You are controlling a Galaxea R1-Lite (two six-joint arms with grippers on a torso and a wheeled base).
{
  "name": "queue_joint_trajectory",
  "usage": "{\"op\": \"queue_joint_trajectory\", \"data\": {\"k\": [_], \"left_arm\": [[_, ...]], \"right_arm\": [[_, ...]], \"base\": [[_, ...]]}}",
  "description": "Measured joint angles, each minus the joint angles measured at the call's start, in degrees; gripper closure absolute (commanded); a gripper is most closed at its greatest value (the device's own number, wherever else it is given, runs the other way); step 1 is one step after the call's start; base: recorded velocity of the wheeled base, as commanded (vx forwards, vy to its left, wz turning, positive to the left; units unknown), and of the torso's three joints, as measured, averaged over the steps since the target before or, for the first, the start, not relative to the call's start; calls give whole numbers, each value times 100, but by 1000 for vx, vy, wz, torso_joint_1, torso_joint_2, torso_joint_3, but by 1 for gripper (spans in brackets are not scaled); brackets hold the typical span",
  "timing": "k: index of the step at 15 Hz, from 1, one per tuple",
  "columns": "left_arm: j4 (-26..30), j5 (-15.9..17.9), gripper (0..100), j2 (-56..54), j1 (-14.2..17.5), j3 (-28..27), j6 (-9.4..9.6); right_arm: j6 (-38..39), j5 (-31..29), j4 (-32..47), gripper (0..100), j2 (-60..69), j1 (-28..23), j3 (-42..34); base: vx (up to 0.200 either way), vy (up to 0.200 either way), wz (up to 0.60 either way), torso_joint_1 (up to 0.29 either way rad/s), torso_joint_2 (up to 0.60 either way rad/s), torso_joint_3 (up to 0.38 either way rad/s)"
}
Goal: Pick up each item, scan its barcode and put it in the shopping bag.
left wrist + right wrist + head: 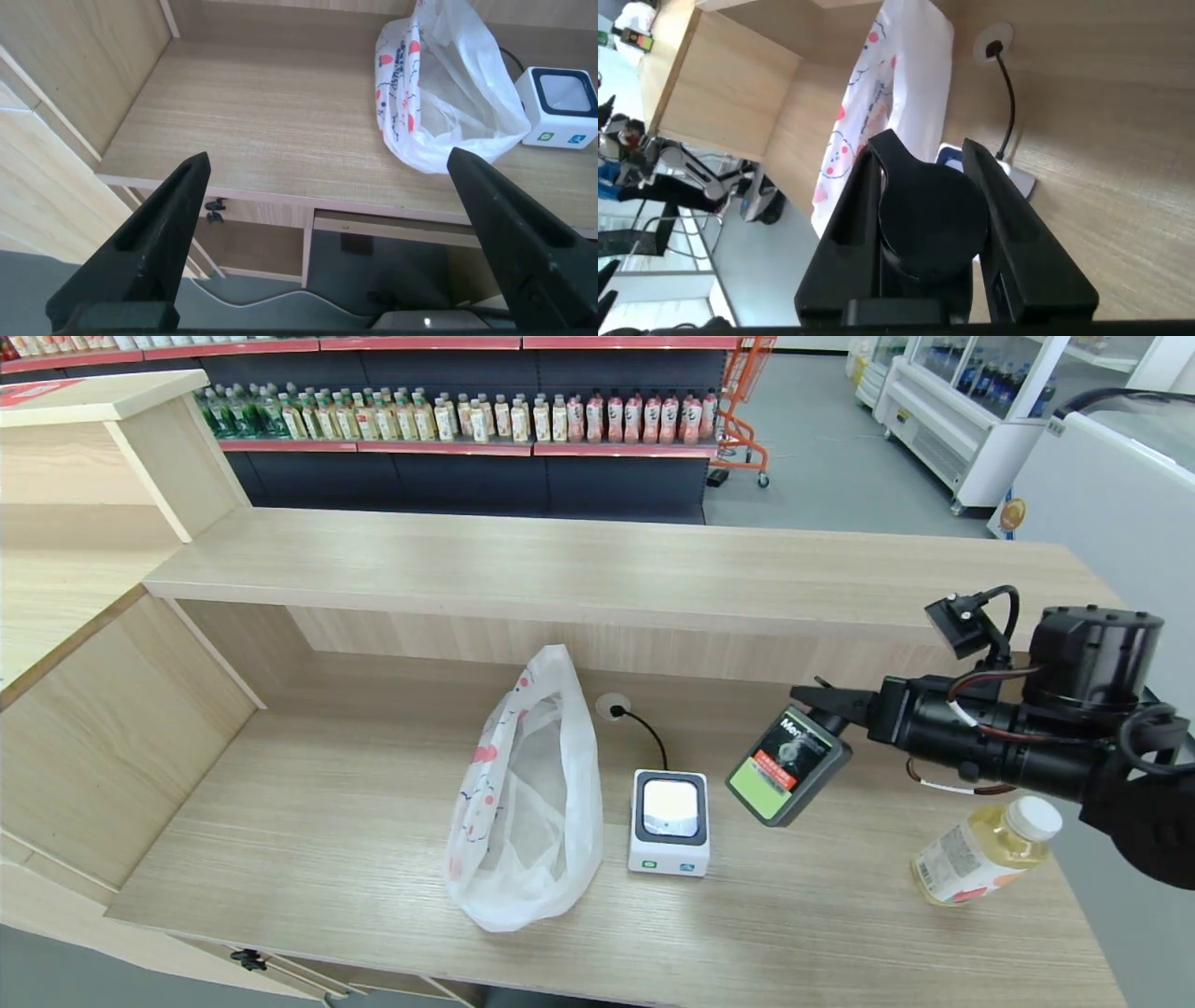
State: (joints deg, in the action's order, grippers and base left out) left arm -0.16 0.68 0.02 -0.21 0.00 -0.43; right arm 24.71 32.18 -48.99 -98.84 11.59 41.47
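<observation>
My right gripper (822,705) is shut on a small dark box with a green and red label (787,766), held tilted in the air just right of the white barcode scanner (668,821). In the right wrist view the box (932,224) sits clamped between the two black fingers (1018,224), above the scanner (957,161). The white shopping bag with red print (523,793) lies open on the counter left of the scanner. A bottle of yellow liquid with a white cap (985,851) stands upright at the counter's right. My left gripper (327,233) hangs open off the counter's front edge, left of the bag (439,84).
The wooden counter (327,840) has a raised back ledge (560,569) and a side wall on the left. The scanner's black cable (646,733) runs to a hole in the counter. Store shelves with drink bottles (467,418) stand beyond.
</observation>
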Motion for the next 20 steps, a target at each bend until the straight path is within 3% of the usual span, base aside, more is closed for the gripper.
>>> {"op": "queue_joint_trajectory", "data": {"k": [8, 20], "left_arm": [[0, 2, 0, 0, 0, 0, 43], [0, 2, 0, 0, 2, 0, 43]], "right_arm": [[83, 17, -946, 100, -1122, 414, 168], [27, -95, -1385, 100, -2839, 880, 1582]], "base": [[0, 0, 0, 0, 0, 0], [0, 0, 0, 0, 0, 0]]}}
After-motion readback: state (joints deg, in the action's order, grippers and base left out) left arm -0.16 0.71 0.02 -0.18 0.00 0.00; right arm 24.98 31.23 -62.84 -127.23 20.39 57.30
